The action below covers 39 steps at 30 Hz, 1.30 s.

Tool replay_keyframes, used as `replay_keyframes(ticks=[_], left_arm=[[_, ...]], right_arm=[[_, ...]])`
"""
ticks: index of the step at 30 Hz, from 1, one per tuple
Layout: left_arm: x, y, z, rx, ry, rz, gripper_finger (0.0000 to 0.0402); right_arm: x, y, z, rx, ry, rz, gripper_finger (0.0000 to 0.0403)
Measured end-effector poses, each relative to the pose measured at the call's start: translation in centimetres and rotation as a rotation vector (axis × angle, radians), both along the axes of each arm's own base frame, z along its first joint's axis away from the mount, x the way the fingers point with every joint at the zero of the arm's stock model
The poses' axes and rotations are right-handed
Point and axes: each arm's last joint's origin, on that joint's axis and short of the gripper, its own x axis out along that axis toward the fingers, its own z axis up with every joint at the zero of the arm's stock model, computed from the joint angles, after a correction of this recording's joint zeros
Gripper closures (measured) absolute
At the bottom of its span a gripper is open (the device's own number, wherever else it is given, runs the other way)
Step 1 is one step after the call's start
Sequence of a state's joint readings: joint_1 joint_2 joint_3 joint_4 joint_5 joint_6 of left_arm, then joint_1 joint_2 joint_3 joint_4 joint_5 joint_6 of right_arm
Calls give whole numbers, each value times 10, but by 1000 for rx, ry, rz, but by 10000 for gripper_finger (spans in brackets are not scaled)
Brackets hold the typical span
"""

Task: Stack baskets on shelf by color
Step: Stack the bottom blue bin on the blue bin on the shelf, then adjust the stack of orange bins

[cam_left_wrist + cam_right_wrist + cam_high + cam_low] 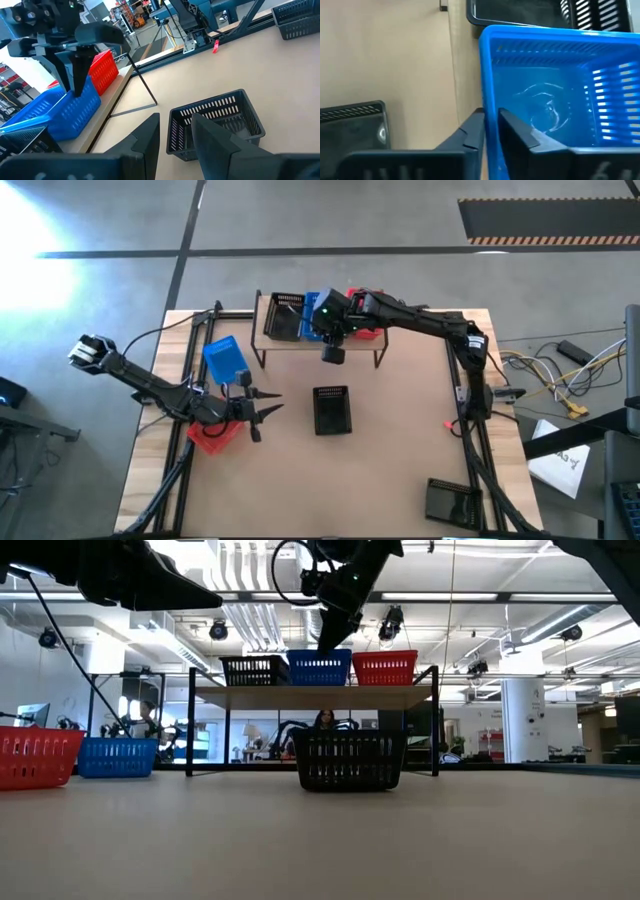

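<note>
Concrete floor surrounds a wooden table [390,470] with two dark arms working over it. At the far edge, the right gripper [490,125] sits over the shelf [270,345], its two fingers pinching the near wall of the blue basket [555,105], one finger outside the wall and one inside. That blue basket stands in the middle of the shelf top, with a black basket [284,317] touching it on one side and a red basket [366,332] on the other. The low view shows what the overhead view hides under the arm: all three stand in a level row on the plank, black, blue [319,667], red [385,667], on thin black legs. Another black basket [332,409] sits alone on the table in front of the shelf, well apart from the right gripper. The left gripper [262,412] hovers low near the table's left side, its fingers slightly apart with nothing between them, pointing toward that lone black basket [215,125]. Just behind it lie a loose blue basket [224,359] and a red one [213,437], seen in the low view side by side on the tabletop. One more black basket [450,502] rests at the near right corner, which only the overhead view shows clearly.
</note>
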<state>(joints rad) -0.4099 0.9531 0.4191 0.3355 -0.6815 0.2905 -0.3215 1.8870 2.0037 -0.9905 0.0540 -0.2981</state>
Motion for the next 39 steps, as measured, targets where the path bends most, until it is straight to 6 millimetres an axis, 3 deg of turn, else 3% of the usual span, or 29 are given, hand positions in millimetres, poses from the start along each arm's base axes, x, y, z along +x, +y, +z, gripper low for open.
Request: replay_keyframes(ticks=[5, 16, 24, 29, 31, 34, 39], left_arm=[[0, 0, 0, 0, 0, 0, 304], [0, 0, 0, 1, 3, 0, 304], [0, 0, 0, -21, -4, 3, 304], [0, 0, 1, -48, -14, 12, 304], [2, 0, 12, -85, -57, 55, 304], [4, 5, 45, -119, -126, 153, 304], [5, 30, 100, -82, 53, 300, 305]], right_arm=[[-3, -6, 0, 2, 8, -13, 388], [-8, -5, 0, 9, 51, -3, 349], [-32, 3, 41, -15, -54, -26, 279], [-59, -1, 58, -88, -65, -256, 280], [-69, -8, 52, -78, -28, -332, 292], [-77, -19, 34, -22, 13, -381, 315], [-79, -39, 4, -6, 13, -441, 359]])
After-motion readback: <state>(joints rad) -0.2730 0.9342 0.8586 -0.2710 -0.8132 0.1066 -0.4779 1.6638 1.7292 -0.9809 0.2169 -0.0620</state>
